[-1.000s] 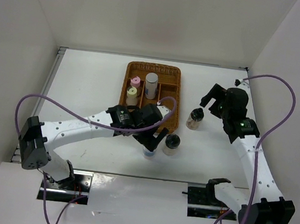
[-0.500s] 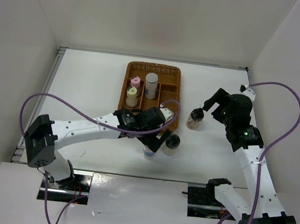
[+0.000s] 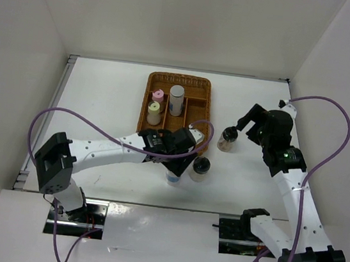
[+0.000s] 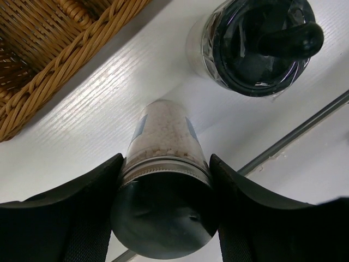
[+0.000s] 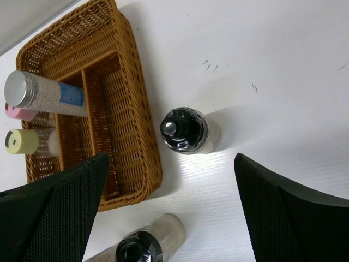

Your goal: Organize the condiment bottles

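**A:** Start at the left. What is sorted already?

**B:** The wicker tray holds three upright jars: the pink-lidded jar, the yellow-lidded jar and the blue-labelled jar just beside them.

**A:** And the left gripper?

**B:** It is clamped on the other blue-labelled, silver-lidded jar, a pad pressed to each side near the lid. The jar stands on the table just off the tray's near edge.

**A:** What's the risk there?

**B:** The hold is high, on smooth metal, so the jar could slip or swing. A black-lidded jar stands just beside it, so a sideways lift might topple that. A low carry could snag the jar's base on the wicker rim.

**A:** And on the right?

**B:** The right gripper is spread wide and holds nothing. It faces the other black-lidded jar, which is on the table near the tray's right side. Closing off-centre could tip or push it.
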